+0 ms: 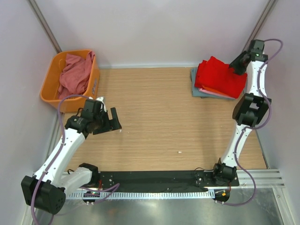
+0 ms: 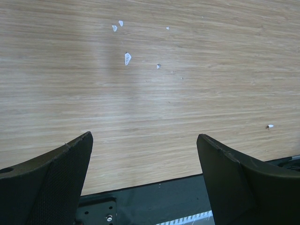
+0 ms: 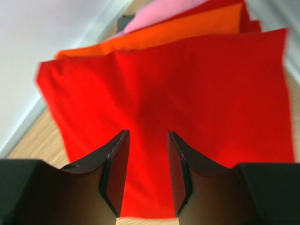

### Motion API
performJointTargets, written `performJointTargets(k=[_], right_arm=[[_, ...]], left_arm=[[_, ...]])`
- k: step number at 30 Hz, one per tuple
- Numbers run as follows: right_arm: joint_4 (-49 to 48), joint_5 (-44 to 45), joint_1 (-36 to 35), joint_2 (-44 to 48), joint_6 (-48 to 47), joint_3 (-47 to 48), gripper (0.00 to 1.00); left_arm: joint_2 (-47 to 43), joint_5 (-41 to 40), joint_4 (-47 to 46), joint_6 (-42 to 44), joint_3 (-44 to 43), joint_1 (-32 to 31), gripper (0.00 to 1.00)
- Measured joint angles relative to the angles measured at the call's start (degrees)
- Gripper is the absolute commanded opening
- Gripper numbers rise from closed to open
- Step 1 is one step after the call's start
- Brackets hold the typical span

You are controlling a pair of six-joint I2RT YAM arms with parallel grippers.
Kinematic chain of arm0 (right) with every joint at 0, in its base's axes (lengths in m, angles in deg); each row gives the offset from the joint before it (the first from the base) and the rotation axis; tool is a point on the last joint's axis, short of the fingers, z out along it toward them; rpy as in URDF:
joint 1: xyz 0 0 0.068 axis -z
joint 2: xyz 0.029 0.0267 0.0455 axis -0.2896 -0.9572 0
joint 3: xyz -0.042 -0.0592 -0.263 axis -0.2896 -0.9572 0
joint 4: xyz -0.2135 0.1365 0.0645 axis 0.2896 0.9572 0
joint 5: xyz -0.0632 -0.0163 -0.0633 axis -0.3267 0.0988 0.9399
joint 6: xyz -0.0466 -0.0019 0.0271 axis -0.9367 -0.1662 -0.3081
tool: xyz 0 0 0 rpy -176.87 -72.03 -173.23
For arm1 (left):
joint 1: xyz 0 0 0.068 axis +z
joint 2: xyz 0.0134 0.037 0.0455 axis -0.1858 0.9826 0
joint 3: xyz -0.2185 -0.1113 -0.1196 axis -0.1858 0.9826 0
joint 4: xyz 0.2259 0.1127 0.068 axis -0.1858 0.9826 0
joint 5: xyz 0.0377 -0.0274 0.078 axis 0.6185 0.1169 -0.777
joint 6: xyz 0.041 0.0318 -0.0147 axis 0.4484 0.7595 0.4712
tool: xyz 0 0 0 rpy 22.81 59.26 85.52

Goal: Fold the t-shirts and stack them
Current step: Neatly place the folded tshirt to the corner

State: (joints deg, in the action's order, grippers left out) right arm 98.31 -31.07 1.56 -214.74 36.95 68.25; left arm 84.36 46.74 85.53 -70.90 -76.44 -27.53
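A folded bright red t-shirt tops a stack at the table's far right; orange, pink and grey-blue shirts show beneath it. In the right wrist view the red shirt fills the frame, with orange and pink edges behind. My right gripper hovers just above the red shirt, jaws slightly apart, holding nothing; in the top view it is at the stack's far right edge. A dusty rose shirt lies crumpled in the orange basket. My left gripper is wide open and empty over bare wood.
The basket stands at the far left corner against the wall. Small white flecks lie on the wooden table. A black base rail runs along the near edge. Walls close in on both sides and the back.
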Motion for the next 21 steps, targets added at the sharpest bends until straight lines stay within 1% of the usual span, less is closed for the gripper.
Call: performJointTargets(k=[8, 13, 16, 19, 20, 21], right_arm=[[-4.2, -3.0, -2.8, -9.7, 0.9, 2.1, 0.44], [-7.6, -5.2, -3.8, -11.7, 1.4, 2.9, 0.45], [-9.4, -5.6, -4.4, -11.7, 1.6, 3.0, 0.49], [-10.1, -5.2, -5.0, -11.6, 1.5, 3.0, 0.64], [-10.0, -4.8, -5.2, -11.4, 1.2, 3.1, 0.73], [-9.7, -4.3, -5.3, -11.1, 1.1, 3.2, 0.76]], left_arm=[[0.5, 0.0, 0.0, 0.0, 0.0, 0.0, 0.92], [1.0, 0.0, -0.1, 0.0, 0.0, 0.0, 0.92], [1.0, 0.0, -0.1, 0.0, 0.0, 0.0, 0.92], [1.0, 0.0, -0.1, 0.0, 0.1, 0.0, 0.92], [1.0, 0.0, -0.1, 0.0, 0.1, 0.0, 0.92], [1.0, 0.0, -0.1, 0.0, 0.1, 0.0, 0.92]])
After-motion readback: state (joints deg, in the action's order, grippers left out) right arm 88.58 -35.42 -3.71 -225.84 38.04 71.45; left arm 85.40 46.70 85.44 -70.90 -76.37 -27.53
